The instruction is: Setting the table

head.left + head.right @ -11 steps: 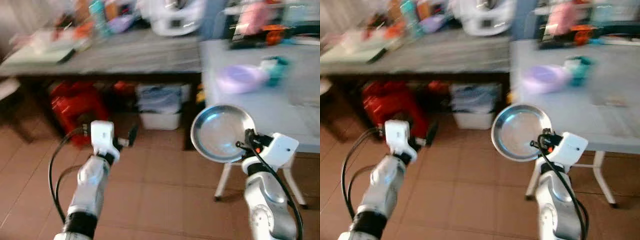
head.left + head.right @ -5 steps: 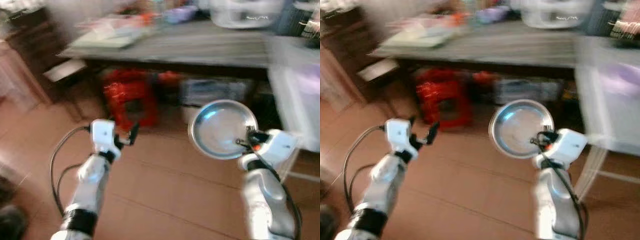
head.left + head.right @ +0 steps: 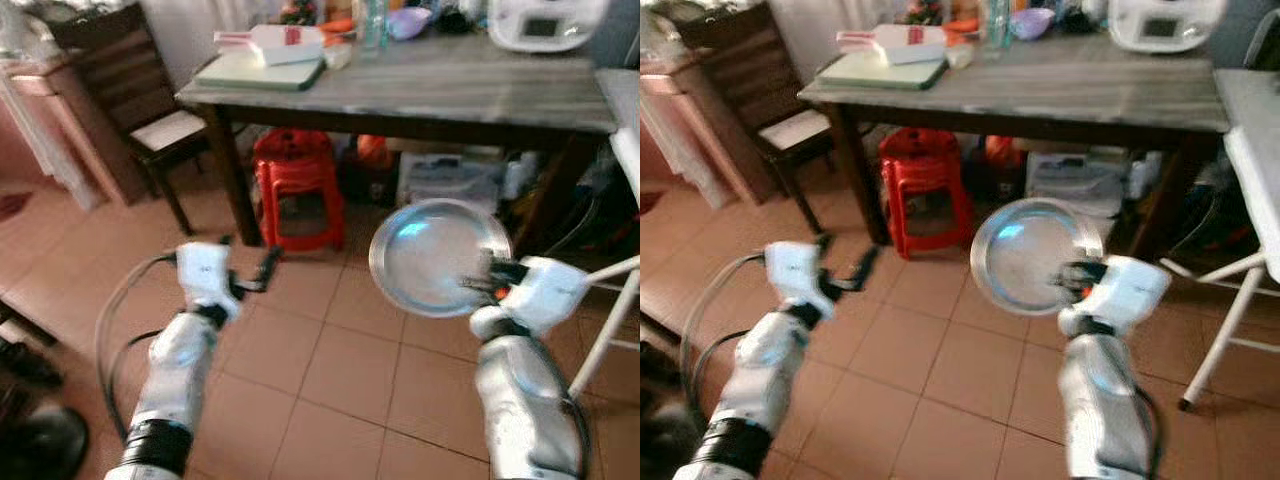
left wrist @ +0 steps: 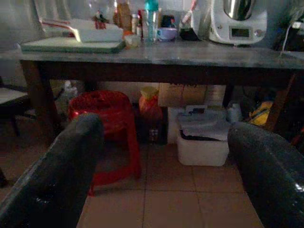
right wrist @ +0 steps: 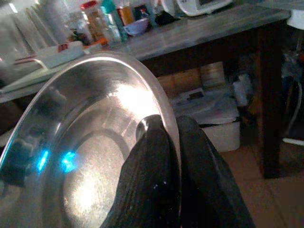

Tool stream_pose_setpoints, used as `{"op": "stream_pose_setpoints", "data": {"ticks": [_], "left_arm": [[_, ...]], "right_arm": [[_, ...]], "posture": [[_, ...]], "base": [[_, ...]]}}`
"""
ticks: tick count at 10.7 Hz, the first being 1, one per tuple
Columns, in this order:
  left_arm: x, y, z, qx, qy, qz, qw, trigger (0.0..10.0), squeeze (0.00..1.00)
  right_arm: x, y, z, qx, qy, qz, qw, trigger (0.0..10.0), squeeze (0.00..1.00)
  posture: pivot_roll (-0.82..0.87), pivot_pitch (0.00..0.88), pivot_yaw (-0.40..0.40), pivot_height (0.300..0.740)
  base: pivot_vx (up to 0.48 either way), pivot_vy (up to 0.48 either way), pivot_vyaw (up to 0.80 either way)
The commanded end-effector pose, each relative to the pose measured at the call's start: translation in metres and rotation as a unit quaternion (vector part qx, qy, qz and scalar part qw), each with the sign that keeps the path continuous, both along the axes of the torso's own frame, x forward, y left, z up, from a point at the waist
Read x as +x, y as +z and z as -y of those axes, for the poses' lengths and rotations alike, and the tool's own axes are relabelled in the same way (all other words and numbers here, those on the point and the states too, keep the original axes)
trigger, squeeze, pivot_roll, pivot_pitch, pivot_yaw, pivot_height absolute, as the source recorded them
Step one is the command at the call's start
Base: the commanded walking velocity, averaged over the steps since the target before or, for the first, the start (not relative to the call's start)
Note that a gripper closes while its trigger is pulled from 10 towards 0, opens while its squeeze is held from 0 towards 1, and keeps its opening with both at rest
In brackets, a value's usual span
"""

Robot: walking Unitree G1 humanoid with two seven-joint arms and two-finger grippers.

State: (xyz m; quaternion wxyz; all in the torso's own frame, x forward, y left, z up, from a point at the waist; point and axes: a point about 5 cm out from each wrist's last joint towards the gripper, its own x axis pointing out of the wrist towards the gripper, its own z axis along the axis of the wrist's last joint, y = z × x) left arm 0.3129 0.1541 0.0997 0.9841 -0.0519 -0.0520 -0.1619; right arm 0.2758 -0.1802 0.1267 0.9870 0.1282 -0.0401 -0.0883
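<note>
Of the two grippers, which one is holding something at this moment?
The right gripper: its fingers pinch the rim of the steel plate, held up over the tiled floor. The left gripper is open and holds nothing.

You won't find any readable text here; the appliance display on the worktop is too blurred.

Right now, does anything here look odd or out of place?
Only the steel plate: the right gripper pinches its rim, holding it nearly upright over the floor, not flat. The left gripper hangs open, empty.
</note>
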Motion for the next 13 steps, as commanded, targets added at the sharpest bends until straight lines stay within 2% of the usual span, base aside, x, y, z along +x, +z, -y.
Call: {"op": "stream_pose_setpoints", "data": {"ticks": [1, 3, 7, 10, 13], "left_arm": [[0.001, 0.007, 0.003, -0.003, -0.009, 0.014, 1.0, 10.0, 0.0], [0.0, 0.007, 0.006, -0.01, -0.015, 0.015, 1.0, 10.0, 0.0], [0.009, 0.015, 0.011, -0.02, -0.017, 0.023, 0.999, 10.0, 0.0], [0.01, 0.016, 0.014, -0.022, -0.021, 0.024, 0.999, 10.0, 0.0], [0.01, 0.014, 0.015, -0.02, -0.022, 0.023, 0.999, 10.0, 0.0]], "right_arm": [[0.0, 0.006, 0.004, -0.007, -0.007, 0.014, 1.0, 10.0, 0.0], [-0.001, 0.006, 0.003, -0.01, -0.003, 0.015, 1.0, 10.0, 0.0], [0.0, 0.007, 0.001, -0.016, 0.001, 0.016, 1.0, 10.0, 0.0], [0.001, 0.009, 0.0, -0.023, 0.002, 0.022, 1.0, 10.0, 0.0], [0.001, 0.009, 0.001, -0.022, 0.0, 0.022, 1.0, 10.0, 0.0]], "posture": [[0.05, 0.05, 0.09, 0.74], [0.05, 0.055, 0.083, 0.74], [0.05, 0.057, 0.085, 0.74], [0.04, 0.054, 0.085, 0.74], [0.05, 0.05, 0.081, 0.74]], "base": [[0.405, 0.0, -0.46], [0.48, 0.0, -0.5], [0.48, 0.0, 0.0], [0.48, 0.0, 0.63], [0.48, 0.0, 0.0]]}}
